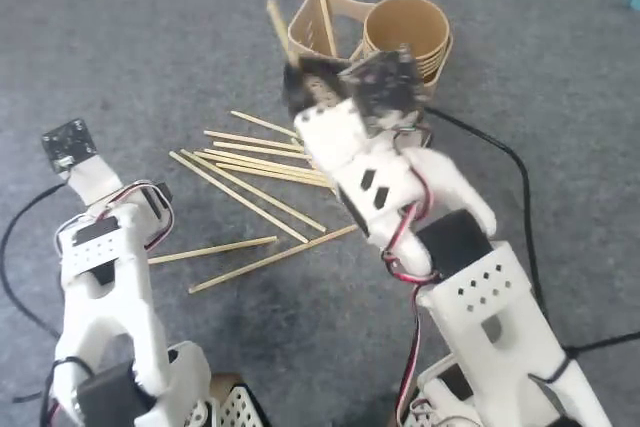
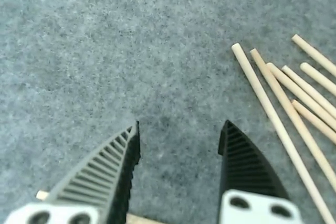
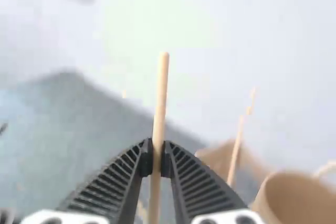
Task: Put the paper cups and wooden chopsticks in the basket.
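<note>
Right wrist view tells the story: the right gripper [image 3: 156,153] is clamped on one chopstick [image 3: 161,93], held upright so it can drop end-first into the basket [image 1: 303,35]. From above, that arm is right up at the basket, where a few others already stand, with the paper cups [image 1: 407,27] stacked hard against it, inside or just beside, I can't quite tell. Plenty left: a fan of loose chopsticks [image 1: 255,172] lies on the grey mat [image 2: 105,51] between the arms. The left gripper [image 2: 178,140] hangs spread and empty over bare mat, near the stick ends, well placed for the next pick
</note>
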`<state>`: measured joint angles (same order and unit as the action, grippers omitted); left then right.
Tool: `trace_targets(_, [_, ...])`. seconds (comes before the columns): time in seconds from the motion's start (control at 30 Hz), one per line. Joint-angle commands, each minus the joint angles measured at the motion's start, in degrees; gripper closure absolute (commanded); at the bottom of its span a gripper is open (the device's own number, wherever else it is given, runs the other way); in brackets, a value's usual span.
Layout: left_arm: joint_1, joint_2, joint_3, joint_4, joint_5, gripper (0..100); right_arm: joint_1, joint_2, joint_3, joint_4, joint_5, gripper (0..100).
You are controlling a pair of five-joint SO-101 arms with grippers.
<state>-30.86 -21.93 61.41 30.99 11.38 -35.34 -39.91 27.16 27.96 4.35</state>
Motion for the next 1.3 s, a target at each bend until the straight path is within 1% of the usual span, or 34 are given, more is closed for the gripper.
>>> trace_targets(0.0, [-0.1, -0.2, -2.6, -0.1, 0.5, 76, 4.0, 1.2, -3.4, -21.7, 1.0, 99.1])
trace_targets(0.13, [-0.1, -0.2, -2.6, -0.1, 0.5, 76, 6.3, 8.2, -3.7, -41.4, 1.0, 99.1])
trace_targets(0.23, [-0.1, -0.2, -2.6, -0.1, 0.5, 76, 7.3, 14.9, -4.2, -53.0, 1.4, 99.1])
trace_targets(0.5, [0.0, -0.3, -2.6, -0.1, 0.5, 76, 11.9, 31.7, -13.1, -62.5, 1.5, 99.1])
trace_targets(0.7, [0.2, -0.3, -2.6, -0.2, 0.5, 76, 14.0, 38.0, -14.2, -62.8, 1.4, 99.1])
trace_targets(0.83, [0.2, -0.2, -2.5, -1.1, 0.6, 76, 13.2, 36.4, -8.5, -61.7, 1.5, 98.8])
trace_targets(0.97, [0.3, -0.2, -2.5, -1.1, 0.6, 76, 10.9, 30.3, -3.9, -50.5, 1.1, 91.1])
trace_targets(1.03, [0.3, -0.2, -2.5, -1.1, 0.6, 76, 10.8, 28.0, -3.9, -45.8, 1.0, 89.2])
trace_targets(1.2, [0.3, -0.2, -2.5, -1.1, 0.6, 76, 11.7, 21.4, -3.8, -42.9, -5.0, 95.9])
trace_targets(1.27, [0.3, -0.2, -2.5, -1.1, 0.6, 76, 12.2, 16.7, -3.8, -36.7, -5.5, 97.5])
